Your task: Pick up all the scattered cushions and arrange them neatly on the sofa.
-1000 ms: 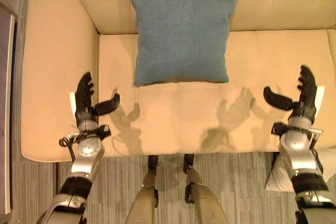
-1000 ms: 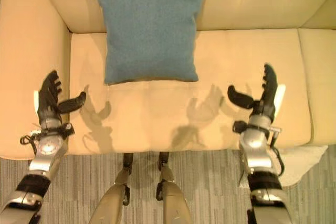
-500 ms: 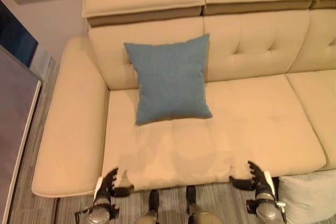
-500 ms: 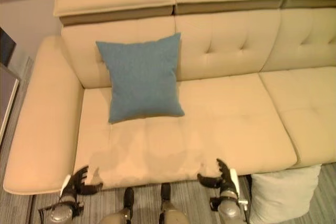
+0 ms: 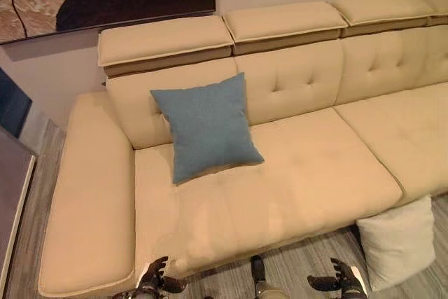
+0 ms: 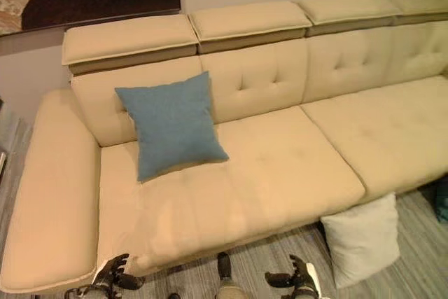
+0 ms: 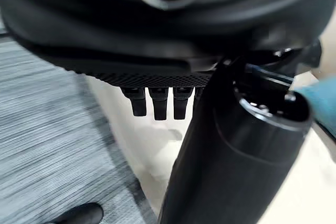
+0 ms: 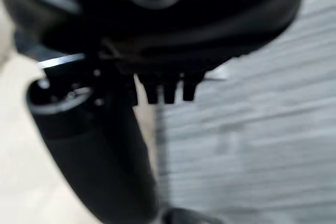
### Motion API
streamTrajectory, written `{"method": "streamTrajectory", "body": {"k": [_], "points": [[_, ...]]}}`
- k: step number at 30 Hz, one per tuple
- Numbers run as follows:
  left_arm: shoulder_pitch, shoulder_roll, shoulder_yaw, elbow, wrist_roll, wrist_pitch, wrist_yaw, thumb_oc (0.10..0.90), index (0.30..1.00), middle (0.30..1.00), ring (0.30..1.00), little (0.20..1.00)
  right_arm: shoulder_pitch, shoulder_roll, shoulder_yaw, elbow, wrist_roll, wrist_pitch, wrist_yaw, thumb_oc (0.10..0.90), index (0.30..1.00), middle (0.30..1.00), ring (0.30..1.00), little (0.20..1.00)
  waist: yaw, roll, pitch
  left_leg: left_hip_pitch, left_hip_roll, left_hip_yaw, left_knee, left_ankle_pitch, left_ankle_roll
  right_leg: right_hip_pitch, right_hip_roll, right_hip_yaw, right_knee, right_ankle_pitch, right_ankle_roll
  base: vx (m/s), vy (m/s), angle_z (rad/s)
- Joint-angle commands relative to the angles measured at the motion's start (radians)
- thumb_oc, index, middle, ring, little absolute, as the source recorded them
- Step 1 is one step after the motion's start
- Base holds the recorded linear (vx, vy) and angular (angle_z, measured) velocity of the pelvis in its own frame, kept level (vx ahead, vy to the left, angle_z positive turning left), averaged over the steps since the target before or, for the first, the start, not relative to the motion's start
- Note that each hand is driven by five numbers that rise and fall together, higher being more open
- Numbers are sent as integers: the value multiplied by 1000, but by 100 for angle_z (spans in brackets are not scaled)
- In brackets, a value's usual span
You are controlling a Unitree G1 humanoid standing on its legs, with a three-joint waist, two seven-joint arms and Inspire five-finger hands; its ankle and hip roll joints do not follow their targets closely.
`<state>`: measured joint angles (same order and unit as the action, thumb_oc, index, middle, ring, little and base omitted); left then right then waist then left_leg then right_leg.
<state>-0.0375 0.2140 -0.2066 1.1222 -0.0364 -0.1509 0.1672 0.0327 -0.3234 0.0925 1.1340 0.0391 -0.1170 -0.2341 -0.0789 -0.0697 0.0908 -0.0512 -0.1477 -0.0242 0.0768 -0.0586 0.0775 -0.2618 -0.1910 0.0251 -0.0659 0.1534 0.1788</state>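
White cushion (image 5: 399, 241) leaned on the floor just beside right hand (image 5: 344, 284); both hands empty, fingers relaxed; left hand (image 5: 154, 277) farther.

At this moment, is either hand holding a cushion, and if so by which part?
Nothing is held. The left hand and right hand are open and empty; the blue cushion leans on the sofa, the white cushion on the floor.

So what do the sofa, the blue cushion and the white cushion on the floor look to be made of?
Sofa: smooth tan upholstery with tufted dimples and a soft sheen, probably leather or a leather look-alike.
Blue cushion: matte woven fabric with a faint grain.
White cushion: pale matte cloth, soft-edged; its weave is too fine to tell.
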Motion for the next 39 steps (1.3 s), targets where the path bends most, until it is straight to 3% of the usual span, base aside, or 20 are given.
{"method": "streamTrajectory", "body": {"k": [1,4,8,10,12,15,20,22,23,25,27,28,33,35,39], "points": [[-2,71,33,-58,13,-38,18,800,900,900,900,900,-81,-31,18,-31,-34,-10,-22,800,900,900,900,900,20,5,60,26,48,-55,8,-82,-80,-32,57,-92,51,16,20,-447,141,-40],[3,80,26,-36,36,-27,4,800,900,900,900,900,-77,-21,31,10,-44,-7,-15,800,900,900,900,900,43,16,70,3,63,-31,-21,-37,-66,-5,57,-139,168,-55,-12,-339,106,-60],[30,85,35,1,47,-12,-14,800,900,900,900,900,-66,-11,33,45,-50,-8,-6,800,900,900,900,900,88,25,31,-9,93,25,-64,6,-57,106,74,-218,277,-157,-41,-178,36,-51],[40,88,52,3,38,-11,-17,800,900,900,900,900,-69,-3,33,30,-44,-12,-7,800,900,900,900,900,128,12,4,-40,111,95,-57,19,-69,204,53,-291,233,-185,-35,-220,-70,-87],[48,87,53,-1,38,-10,-15,800,900,900,900,900,-72,-1,39,20,-47,-9,-10,800,900,900,900,900,141,5,3,-36,116,124,-62,18,-72,217,48,-305,208,-177,-36,-121,-99,-135],[34,82,41,-3,42,-11,-15,800,900,900,900,900,-69,1,43,1,-22,-15,-16,800,900,900,900,900,127,-6,1,-51,136,160,-42,34,-97,248,98,-258,81,-189,-45,-127,-194,-87],[2,63,1,-40,41,-8,-20,800,900,900,900,900,-56,-7,45,1,-10,-16,-20,800,900,900,900,900,99,4,28,-69,162,146,9,37,-116,256,121,-228,50,-182,-67,-122,-104,-15],[-4,52,-22,-57,37,-8,-22,800,900,900,900,900,-54,-6,48,15,-5,-13,-22,800,900,900,900,900,105,7,46,-72,150,75,31,31,-124,251,127,-199,62,-179,-73,-110,-6,-61],[-15,41,-36,-57,32,-8,-20,800,900,900,900,900,-54,-6,48,28,-2,-13,-23,800,900,900,900,900,109,6,48,-91,124,-22,46,28,-131,233,127,-173,69,-166,-75,-92,0,-57],[-15,41,-36,-56,32,-8,-20,800,900,900,900,900,-54,-6,48,28,-2,-13,-23,800,900,900,900,900,109,6,49,-90,124,-23,47,27,-130,234,127,-174,70,-167,-75,-35,7,-68],[-23,27,-49,-51,26,-6,-15,800,900,900,900,900,-56,-11,46,44,-2,-7,-25,800,900,900,900,900,108,6,44,-85,83,-139,65,0,-129,212,130,-96,62,-138,-67,-41,64,-64],[-24,20,-52,-48,27,-5,-16,800,900,900,900,900,-57,-13,46,48,-6,-5,-23,800,900,900,900,900,105,12,39,-69,81,-153,50,-10,-122,205,135,-73,59,-130,-64,-25,68,-53],[-38,8,-91,-38,69,-3,-17,800,900,900,900,900,-67,-21,43,51,-9,12,-32,800,900,900,900,900,81,30,45,-50,91,-90,27,-17,-108,144,137,16,65,-85,-34,-97,158,-119],[-36,12,-102,-44,88,-5,-19,800,900,900,900,900,-76,-13,43,52,-10,16,-34,800,900,900,900,900,76,27,54,-40,100,-14,-3,-15,-89,96,137,50,74,-57,-7,-144,154,-195],[-42,27,-93,-46,80,-3,-17,800,900,900,900,900,-81,-4,41,43,-10,19,-39,800,900,900,900,900,87,23,73,-35,116,48,-12,-14,-79,50,115,-7,117,-46,12,-85,19,-115]]}}
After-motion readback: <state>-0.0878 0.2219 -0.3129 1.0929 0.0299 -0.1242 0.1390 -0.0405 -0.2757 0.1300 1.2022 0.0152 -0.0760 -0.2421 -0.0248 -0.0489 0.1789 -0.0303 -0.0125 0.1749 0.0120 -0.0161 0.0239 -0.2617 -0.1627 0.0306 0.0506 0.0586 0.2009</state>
